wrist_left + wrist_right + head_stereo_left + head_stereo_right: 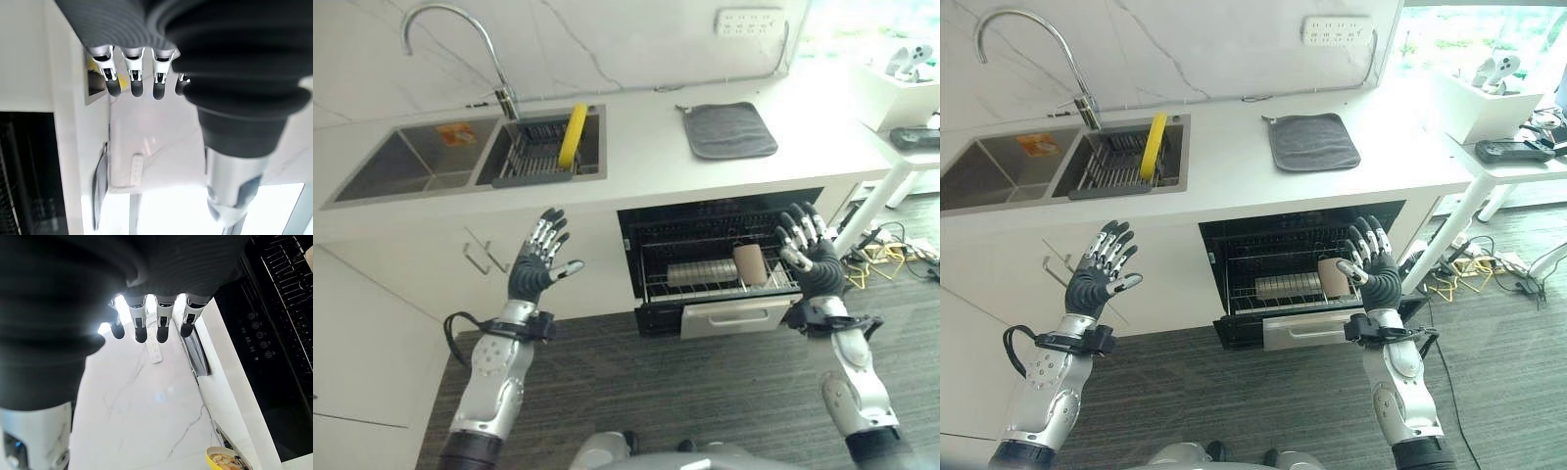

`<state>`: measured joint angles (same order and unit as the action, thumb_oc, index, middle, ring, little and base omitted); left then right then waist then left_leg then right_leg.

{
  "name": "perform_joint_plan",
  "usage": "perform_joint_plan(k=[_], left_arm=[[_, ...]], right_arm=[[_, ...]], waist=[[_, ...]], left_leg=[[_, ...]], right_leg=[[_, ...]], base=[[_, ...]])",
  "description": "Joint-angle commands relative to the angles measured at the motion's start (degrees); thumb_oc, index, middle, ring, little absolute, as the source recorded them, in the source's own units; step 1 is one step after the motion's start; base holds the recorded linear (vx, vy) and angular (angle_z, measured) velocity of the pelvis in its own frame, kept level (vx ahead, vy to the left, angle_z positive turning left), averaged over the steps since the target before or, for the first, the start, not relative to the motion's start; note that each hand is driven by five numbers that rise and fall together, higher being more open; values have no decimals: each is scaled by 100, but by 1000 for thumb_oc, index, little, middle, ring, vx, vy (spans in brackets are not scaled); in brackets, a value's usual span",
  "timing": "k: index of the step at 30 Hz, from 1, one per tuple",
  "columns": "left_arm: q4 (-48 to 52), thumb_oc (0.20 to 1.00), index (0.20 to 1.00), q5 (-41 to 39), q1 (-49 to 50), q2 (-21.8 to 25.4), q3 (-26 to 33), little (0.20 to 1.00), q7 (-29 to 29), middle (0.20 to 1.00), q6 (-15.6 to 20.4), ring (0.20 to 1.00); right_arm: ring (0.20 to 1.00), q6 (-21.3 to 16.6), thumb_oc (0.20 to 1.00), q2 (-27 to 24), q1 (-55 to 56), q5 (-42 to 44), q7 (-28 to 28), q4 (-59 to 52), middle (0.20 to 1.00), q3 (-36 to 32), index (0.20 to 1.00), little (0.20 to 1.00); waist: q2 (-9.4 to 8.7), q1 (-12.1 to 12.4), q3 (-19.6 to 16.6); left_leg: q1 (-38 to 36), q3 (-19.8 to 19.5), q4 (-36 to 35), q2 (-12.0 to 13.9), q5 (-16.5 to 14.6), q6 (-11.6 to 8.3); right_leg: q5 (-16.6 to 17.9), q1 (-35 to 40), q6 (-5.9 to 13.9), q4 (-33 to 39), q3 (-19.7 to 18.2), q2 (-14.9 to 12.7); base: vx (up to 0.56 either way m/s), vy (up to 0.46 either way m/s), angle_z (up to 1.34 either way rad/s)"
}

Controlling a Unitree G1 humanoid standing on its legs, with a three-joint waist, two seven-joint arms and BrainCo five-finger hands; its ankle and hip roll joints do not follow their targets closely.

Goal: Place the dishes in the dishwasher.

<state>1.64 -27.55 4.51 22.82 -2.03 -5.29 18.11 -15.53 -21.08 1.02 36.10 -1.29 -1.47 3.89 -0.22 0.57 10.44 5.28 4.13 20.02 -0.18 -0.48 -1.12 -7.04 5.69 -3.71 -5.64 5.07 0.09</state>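
A robot stood facing a white kitchen table (724,171) with a double sink (431,162) set into it at about ten o'clock. Both arms were raised in front of the cabinets, palms forward. The left hand (536,266) hung at about eight o'clock, in front of the cupboard doors, with its fingers straight and spread, holding nothing. The right hand (813,253) hung at about four o'clock, just beside the right edge of the open dishwasher (720,259), fingers likewise straight and spread, and empty.

The dishwasher sat under the table at about five o'clock with its wire rack (705,279) pulled out. In the rack stood a row of pale plates (700,272) on edge, and just to their right a tan cup (750,262). So part of the job looked done.

In the right basin of the sink, at about eleven o'clock, a dark drying rack (533,157) held a yellow dish (572,135) standing on edge, well apart from both hands. Whether it was a plate or a bowl was hard to tell. It seemed to be the one item left to move; the left basin held no dishes that could be made out.

A grey mat (729,129) lay on the table at about one o'clock, and a tall tap (460,44) curved over the sink. A power strip (748,22) was fixed to the wall at about one o'clock.

By this reading, the task was well along, with the yellow dish not yet fetched and the dishwasher rack not yet pushed in.
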Motion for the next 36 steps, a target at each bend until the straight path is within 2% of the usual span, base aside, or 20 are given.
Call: perform_joint_plan(k=[1,4,7,11,13,15,16,17,18,19,20,21,23,24,26,27,28,29,31,36], left_arm=[[85,1000,1000,48,-191,221,185,1000,44,1000,288,1000],[28,1000,1000,257,-219,199,186,1000,-66,1000,241,1000],[-23,1000,1000,155,-233,233,234,1000,-147,1000,318,1000],[-122,1000,1000,48,-239,283,221,1000,-322,1000,364,1000],[-190,1000,1000,85,-254,286,150,1000,-505,1000,351,1000],[-179,1000,1000,241,-385,302,2,1000,-621,1000,396,1000],[-168,1000,1000,262,-491,328,-94,1000,-571,1000,435,1000],[-174,1000,1000,217,-676,388,-164,1000,-377,1000,354,1000],[-174,1000,1000,217,-676,388,-164,1000,-377,1000,354,1000],[-353,1000,1000,248,-928,548,-329,1000,-108,1000,300,1000],[-367,1000,1000,295,-1017,606,-398,1000,-137,1000,230,1000],[-349,1000,1000,369,-1121,632,-416,1000,-376,1000,142,1000],[-334,1000,1000,454,-1238,762,-508,1000,-378,1000,-140,1000],[-344,1000,1000,580,-1157,817,-498,1000,-338,1000,-94,1000],[-230,1000,1000,707,-862,899,-354,1000,-227,1000,-81,1000],[-149,1000,1000,651,-738,947,-291,1000,-258,1000,-52,1000],[-106,1000,1000,586,-679,971,-256,1000,-283,1000,0,1000],[-1,1000,1000,610,-653,930,-227,1000,-201,1000,-9,1000],[75,1000,1000,660,-713,856,-257,1000,-102,1000,-69,1000],[66,1000,1000,675,-724,665,-329,1000,-92,1000,-207,1000]], right_arm=[[1000,-186,1000,-11,-273,-24,21,-373,1000,-88,1000,1000],[1000,-238,1000,-11,-263,-72,-3,-368,1000,-65,1000,1000],[1000,-272,1000,-67,-299,-68,-70,-323,1000,-123,1000,1000],[1000,-304,1000,-64,-227,63,-70,-207,1000,-299,1000,1000],[1000,-463,1000,-25,-201,77,-90,-139,1000,-368,1000,1000],[1000,-584,1000,-30,-221,13,-188,-119,1000,-401,1000,1000],[1000,-647,1000,-101,-274,-20,-297,-118,1000,-376,1000,1000],[1000,-672,1000,-204,-357,28,-296,-68,1000,-352,1000,1000],[1000,-672,1000,-204,-357,28,-296,-68,1000,-352,1000,1000],[1000,-655,1000,-305,-467,254,-304,23,1000,-400,1000,1000],[1000,-675,1000,-316,-406,416,-339,30,1000,-459,1000,1000],[1000,-736,1000,-279,-228,601,-320,51,1000,-596,1000,1000],[1000,-678,1000,-77,-97,673,-105,62,1000,-618,1000,1000],[1000,-691,1000,-27,-90,728,16,71,1000,-585,1000,1000],[1000,-620,1000,66,-137,713,214,32,1000,-528,1000,1000],[1000,-650,1000,102,-202,615,87,28,1000,-423,1000,1000],[1000,-639,1000,73,-150,554,28,-15,1000,-408,1000,1000],[1000,-616,1000,90,-152,494,26,-32,1000,-375,1000,1000],[1000,-626,1000,112,-111,453,-18,-61,1000,-339,1000,1000],[1000,-491,1000,37,-144,403,71,-175,1000,-336,1000,1000]], waist=[[-79,-16,-56],[104,-80,-84],[234,-125,-75],[342,-247,-30],[350,-274,-41],[372,-278,-62],[399,-271,-75],[427,-287,-71],[427,-287,-71],[356,-339,-139],[297,-334,-168],[197,-336,-202],[61,-295,-262],[12,-204,-287],[-26,83,-327],[-21,181,-355],[-42,198,-409],[-73,207,-401],[-75,149,-418],[-84,163,-526]], left_leg=[[-282,123,-899,261,162,-103],[-451,157,-1825,877,909,-466],[-495,-14,-2150,1248,1383,-602],[-511,-183,-2355,1642,1663,-693],[-479,-343,-2405,1711,1670,-756],[-490,-562,-2405,1697,1588,-778],[-538,-715,-2385,1646,1465,-773],[-551,-984,-2085,1529,1107,-759],[-551,-984,-2085,1529,1107,-759],[-627,-994,-1638,1219,295,-666],[-580,-984,-1403,1098,141,-643],[-504,-1027,-1164,917,-42,-557],[-530,-816,-1236,788,-223,-379],[-538,-678,-1241,757,-297,-326],[-616,-150,-1398,814,-280,-244],[-653,-10,-1588,708,-303,-112],[-617,-21,-1701,592,-285,-49],[-676,43,-1787,508,-294,4],[-708,-98,-1951,450,-213,47],[-893,59,-2412,566,41,-68]], right_leg=[[477,93,437,280,62,-63],[230,146,442,146,107,-77],[15,88,417,-134,-19,-84],[-277,-165,421,-797,-172,-209],[-315,-191,475,-879,-272,-304],[-295,-150,569,-829,-394,-432],[-299,-167,629,-841,-505,-491],[-359,-260,713,-1051,-729,-596],[-359,-260,713,-1051,-729,-596],[-294,-377,906,-1099,-988,-873],[-122,-352,1044,-967,-959,-1048],[226,-293,1250,-714,-935,-1314],[915,-454,1423,-339,-666,-1740],[1134,-535,1439,-188,-396,-1865],[1307,-628,1482,-157,538,-2018],[1030,-635,1454,-147,679,-1730],[902,-584,1412,45,734,-1537],[1140,-637,1442,81,786,-1632],[1083,-610,1397,260,501,-1445],[1065,-324,1331,696,693,-1235]], base=[[117,139,0],[109,172,-7],[95,201,-25],[128,358,-42],[132,427,-15],[139,578,-3],[148,782,-10],[106,584,-43],[93,750,-82],[21,537,-105],[4,723,-103],[-54,378,-109],[-95,298,-96],[-129,180,-66],[-180,173,-138],[-180,215,-210],[-156,154,-161],[-98,36,-90],[-43,-65,8],[36,-93,14]])
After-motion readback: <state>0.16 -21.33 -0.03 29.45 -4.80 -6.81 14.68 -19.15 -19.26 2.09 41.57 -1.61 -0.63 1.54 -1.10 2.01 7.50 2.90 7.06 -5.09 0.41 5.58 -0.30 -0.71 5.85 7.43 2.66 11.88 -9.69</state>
